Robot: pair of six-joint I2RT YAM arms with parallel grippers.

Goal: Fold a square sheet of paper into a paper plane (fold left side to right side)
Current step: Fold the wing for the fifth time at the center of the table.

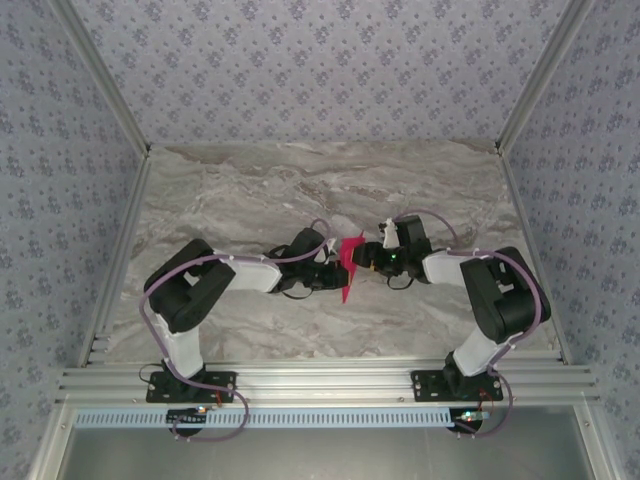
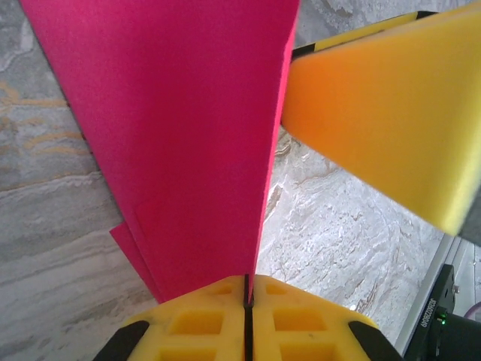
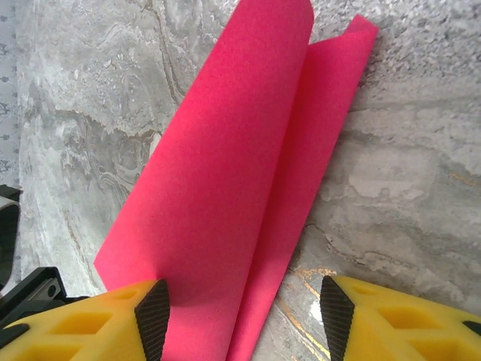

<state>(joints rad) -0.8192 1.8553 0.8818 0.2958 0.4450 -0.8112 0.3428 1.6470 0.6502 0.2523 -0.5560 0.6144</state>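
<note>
Pink paper (image 1: 349, 262): thin, smooth, folded long and narrow (one flap curls loose), at mid-worktop between arms. Worktop (image 1: 300, 190): grey, marble look. Left jaws clenched on paper edge. Right jaws apart, paper between yellow fingers (image 3: 75, 331).

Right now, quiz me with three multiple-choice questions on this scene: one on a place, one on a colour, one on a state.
1. Where is the folded paper sheet? A mid-table; B far left corner; C on the front rail.
2. Its colour? A white; B magenta-pink; C green.
3. The left gripper is: A wide open; B shut on nothing; C shut on the sheet.
Answers: 1 A, it stands at the middle of the marble table; 2 B, it shows bright pink; 3 C, its jaws meet with the sheet pinched between them.
</note>
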